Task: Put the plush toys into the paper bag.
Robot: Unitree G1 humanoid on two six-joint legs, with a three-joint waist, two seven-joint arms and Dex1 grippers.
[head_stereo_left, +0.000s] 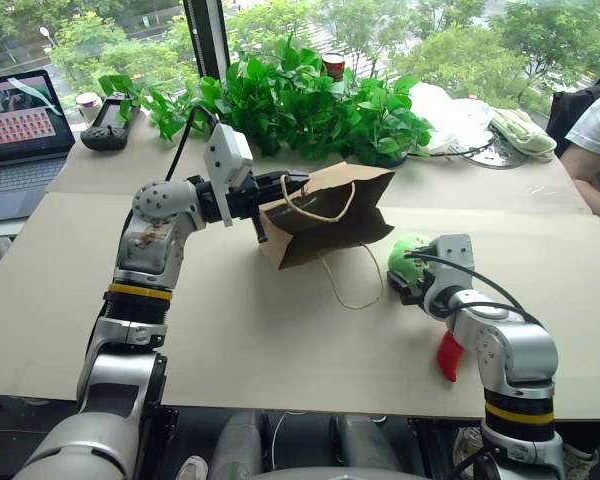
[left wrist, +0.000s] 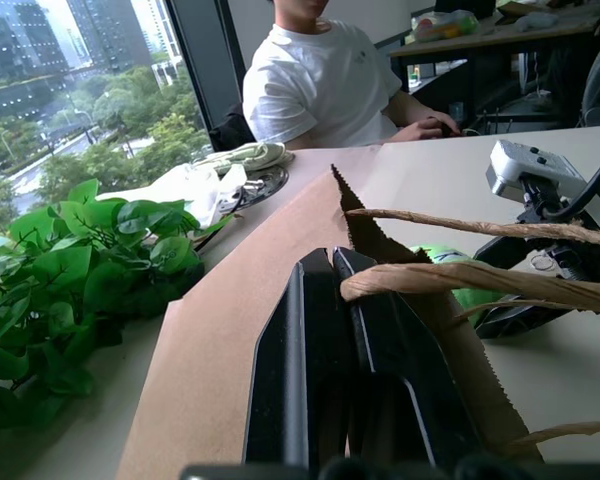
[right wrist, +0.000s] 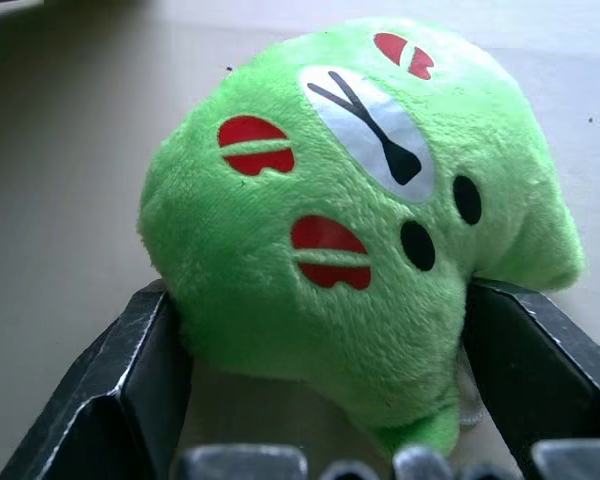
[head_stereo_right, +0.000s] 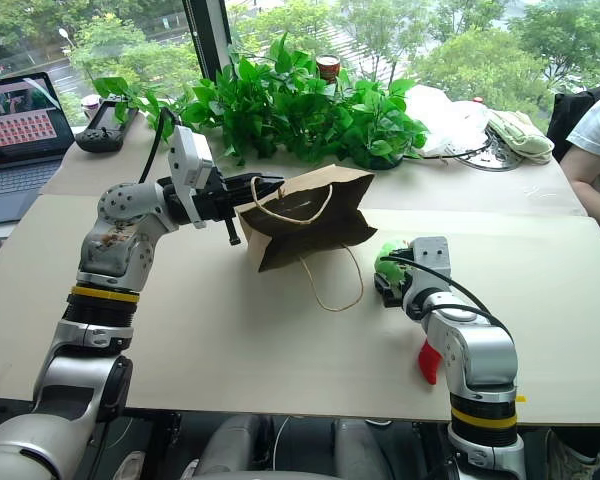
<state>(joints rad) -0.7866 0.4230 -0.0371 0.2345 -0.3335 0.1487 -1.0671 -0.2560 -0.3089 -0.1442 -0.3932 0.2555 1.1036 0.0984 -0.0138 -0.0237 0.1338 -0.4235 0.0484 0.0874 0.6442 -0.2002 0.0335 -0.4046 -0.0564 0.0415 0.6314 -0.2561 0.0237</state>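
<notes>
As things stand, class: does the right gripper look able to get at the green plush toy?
Probably yes: the right gripper already has its open fingers either side of the green plush toy on the table, with nothing between them.

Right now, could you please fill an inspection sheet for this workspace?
Surface: beige table, mostly bare.
Job's things: paper bag lifted, mouth open; green plush toy on the table; red chili toy near the front edge.
Clutter: leafy plants, white plastic bag, laptop.
Grippers: left pincer shut on the bag's edge; right pincer open around the green toy.
Cables: black cable on the right arm.
Surroundings: windows, seated person.
</notes>
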